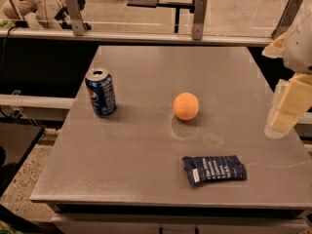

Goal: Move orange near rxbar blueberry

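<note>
The orange is a small round fruit sitting near the middle of the grey table. The rxbar blueberry is a flat dark navy wrapper with white text, lying near the table's front edge, below and right of the orange. My gripper is the pale blocky shape at the right edge of the view, over the table's right side, well apart from the orange and the bar and holding nothing that I can see.
An upright blue soda can stands at the table's left side. A railing with glass panels runs behind the table. The floor drops away to the left of the table.
</note>
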Action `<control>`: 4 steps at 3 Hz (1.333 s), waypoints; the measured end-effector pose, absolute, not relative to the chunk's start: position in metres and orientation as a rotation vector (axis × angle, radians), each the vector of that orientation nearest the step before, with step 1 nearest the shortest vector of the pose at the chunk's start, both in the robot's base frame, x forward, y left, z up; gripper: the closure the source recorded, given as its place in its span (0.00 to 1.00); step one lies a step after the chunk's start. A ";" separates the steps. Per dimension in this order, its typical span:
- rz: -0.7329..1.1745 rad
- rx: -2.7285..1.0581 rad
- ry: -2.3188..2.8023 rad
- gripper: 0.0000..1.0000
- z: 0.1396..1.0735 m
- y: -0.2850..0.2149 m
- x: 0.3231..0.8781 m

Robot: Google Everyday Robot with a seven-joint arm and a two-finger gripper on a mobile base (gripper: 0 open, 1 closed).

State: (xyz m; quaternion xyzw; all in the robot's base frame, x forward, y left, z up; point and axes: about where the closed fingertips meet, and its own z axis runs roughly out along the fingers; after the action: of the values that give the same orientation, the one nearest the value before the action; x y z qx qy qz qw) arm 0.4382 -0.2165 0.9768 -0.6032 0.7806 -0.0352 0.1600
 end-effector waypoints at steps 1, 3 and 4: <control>-0.101 -1.723 2.230 0.00 0.977 -0.216 0.438; 0.016 -1.672 2.158 0.00 0.965 -0.184 0.475; 0.036 -1.672 2.146 0.00 0.944 -0.164 0.495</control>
State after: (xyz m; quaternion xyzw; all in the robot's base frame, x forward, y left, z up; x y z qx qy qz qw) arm 0.4954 -0.1644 0.9442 -0.6010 0.7714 0.0128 0.2086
